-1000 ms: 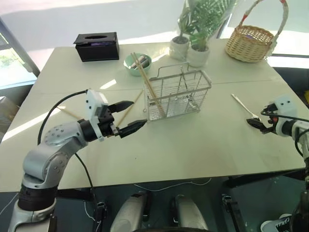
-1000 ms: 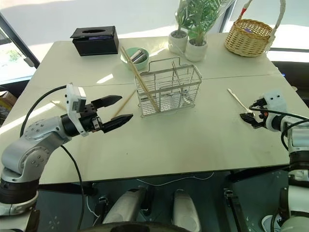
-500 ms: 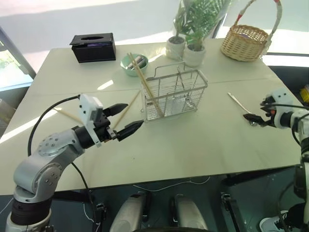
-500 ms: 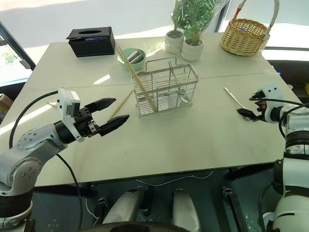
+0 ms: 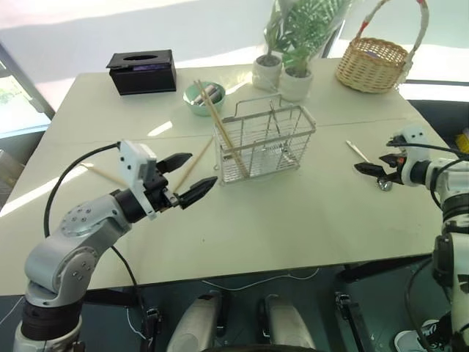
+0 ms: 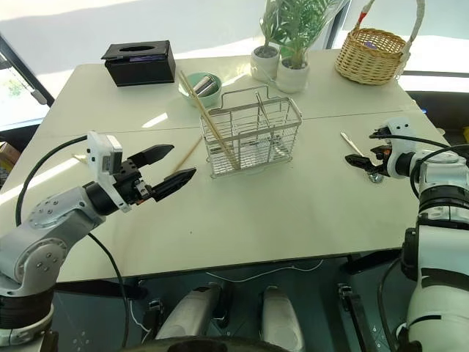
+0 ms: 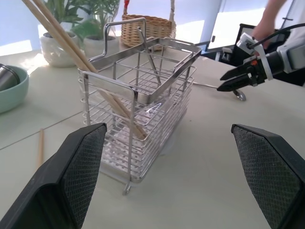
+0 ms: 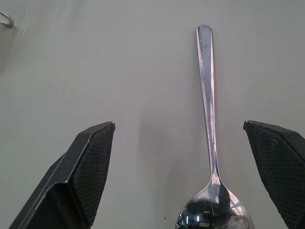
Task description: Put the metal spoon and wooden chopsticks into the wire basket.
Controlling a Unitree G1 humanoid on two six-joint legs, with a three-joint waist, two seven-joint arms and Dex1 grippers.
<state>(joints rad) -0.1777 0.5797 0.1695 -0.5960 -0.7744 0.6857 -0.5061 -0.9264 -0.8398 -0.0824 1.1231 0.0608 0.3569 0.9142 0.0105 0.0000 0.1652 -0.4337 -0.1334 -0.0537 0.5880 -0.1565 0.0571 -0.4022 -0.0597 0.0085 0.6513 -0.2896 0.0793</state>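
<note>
Since a second ago, the right tool (image 6: pixel 359 156) has shifted a little to the left and now hangs just over the spoon (image 8: pixel 209 143), its fingers spread wide with nothing between them. From the right wrist, the spoon lies flat on the tabletop (image 5: pixel 293 213) between the two open fingers, nearer one of them, its shiny bowl closest to the camera and its handle pointing away. It sits well to the right of the wire basket (image 5: pixel 267 141).

On the left, the left tool (image 5: pixel 192 179) has kept its place above the tabletop, pointing toward the wire basket with its fingers spread and empty. Two chopsticks (image 5: pixel 217 121) lean in the basket's left compartment, their upper ends sticking out toward the green bowl (image 5: pixel 199 99) behind. Another chopstick (image 5: pixel 198 155) lies flat on the tabletop just left of the basket, beyond the left tool's fingertips, and one more (image 5: pixel 102 174) lies farther left, partly hidden by the arm.

A black tissue box (image 5: pixel 143 70), two potted plants (image 5: pixel 289 55) and a wicker basket (image 5: pixel 377 62) stand along the far side.
</note>
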